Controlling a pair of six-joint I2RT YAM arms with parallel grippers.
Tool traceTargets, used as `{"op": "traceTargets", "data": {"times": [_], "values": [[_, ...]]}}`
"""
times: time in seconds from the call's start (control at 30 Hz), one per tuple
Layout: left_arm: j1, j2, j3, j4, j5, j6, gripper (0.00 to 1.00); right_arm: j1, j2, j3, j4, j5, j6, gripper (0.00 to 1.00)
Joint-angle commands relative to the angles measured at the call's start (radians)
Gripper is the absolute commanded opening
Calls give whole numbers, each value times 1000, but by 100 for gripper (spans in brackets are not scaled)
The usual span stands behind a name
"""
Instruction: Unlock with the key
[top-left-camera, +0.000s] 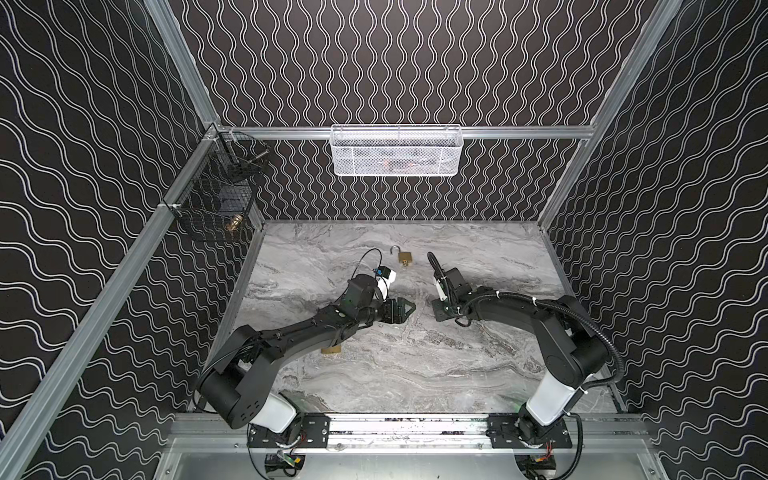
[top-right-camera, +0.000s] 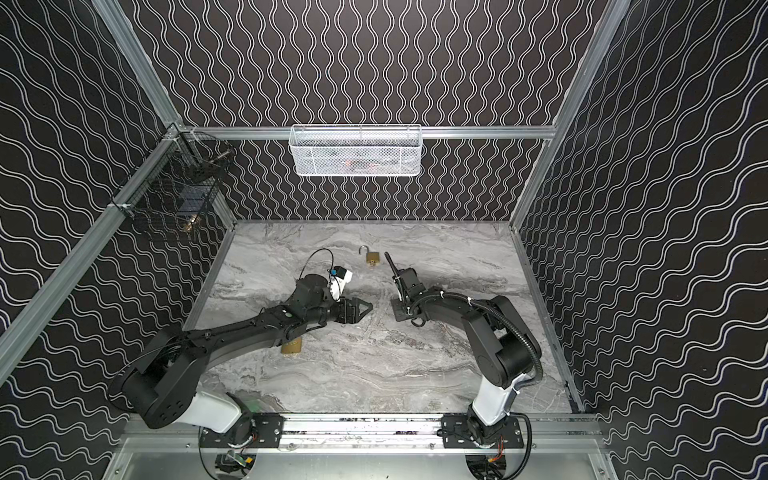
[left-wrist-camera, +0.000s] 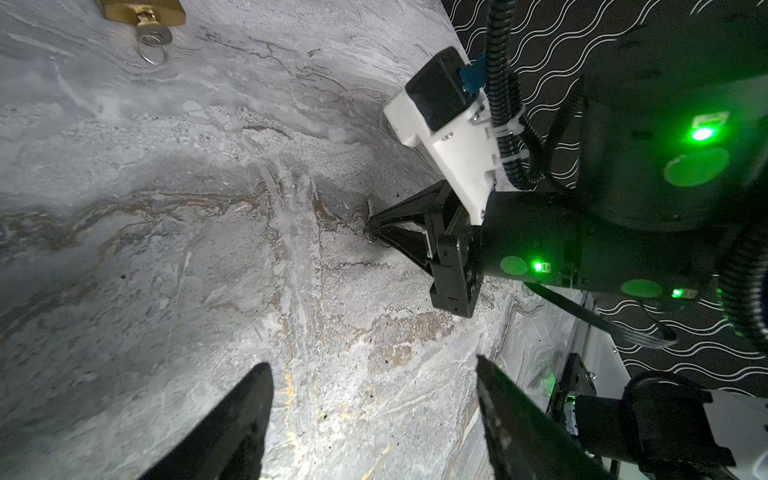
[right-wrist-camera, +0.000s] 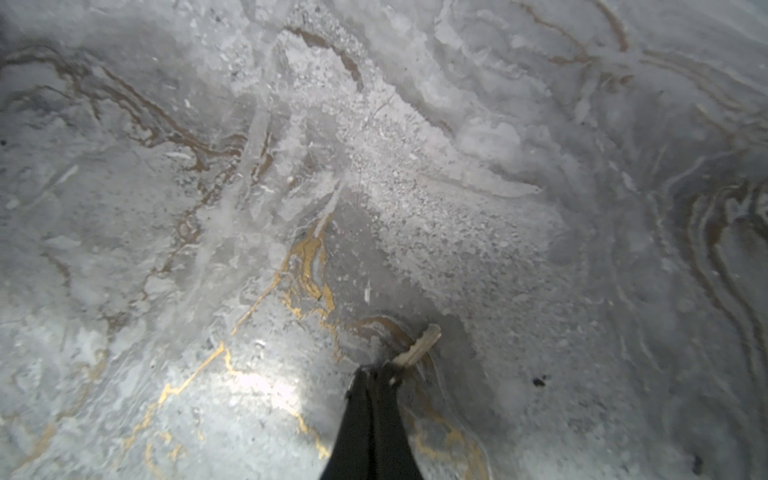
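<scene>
Pickup step in hand: right gripper (right-wrist-camera: 376, 370) clenched on key (right-wrist-camera: 417, 349), down at table (right-wrist-camera: 166, 208); left gripper (left-wrist-camera: 370, 361) spread, empty. Next, we reckon: lift, carry to padlock (top-left-camera: 331, 351) part-hidden under left arm (top-left-camera: 299, 336), line blade to keyway.

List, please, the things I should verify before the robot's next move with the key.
1. Grip on the key: ok. The right gripper is shut on the key, whose blade sticks out past the tips.
2. Key clear of the table: cannot tell. The tips are down at the marble.
3. Left gripper free: ok. It is open and holds nothing.
4. Near padlock reachable: not ok. It lies partly under the left arm, and its keyhole is out of sight.
5. Far padlock: ok. Its shackle is open and a second key sits in it.
</scene>
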Motion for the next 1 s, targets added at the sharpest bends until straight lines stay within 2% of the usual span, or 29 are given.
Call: {"op": "traceTargets", "data": {"times": [0.0,0.2,0.37,0.57,0.67,0.73,0.8,0.9,0.93,0.97], "values": [[2,-11,3,-6,-10,2,79,0,-22,-10,-15,4,16,0],[2,-9,-3,16,3,17,79,0,-97,-6,-48,14,4,0],[2,-13,-67,241,81,49,79,0,-182,37,-115,-7,-7,0],[-10,-42,-157,433,-2,203,75,-2,-275,98,-143,-138,49,0],[-16,-29,-200,548,-46,288,70,-1,-309,108,-139,-215,72,0],[-18,1,-214,624,-39,339,66,-2,-329,107,-127,-255,79,0],[-31,50,-254,784,-27,422,59,-2,-346,103,-114,-284,84,0],[-58,200,-344,1218,-11,573,52,-2,-369,102,-111,-313,92,0],[-58,250,-349,1290,-2,594,51,-2,-379,100,-111,-324,96,0],[-61,262,-328,1270,3,602,50,-1,-389,96,-107,-334,99,0]]}}
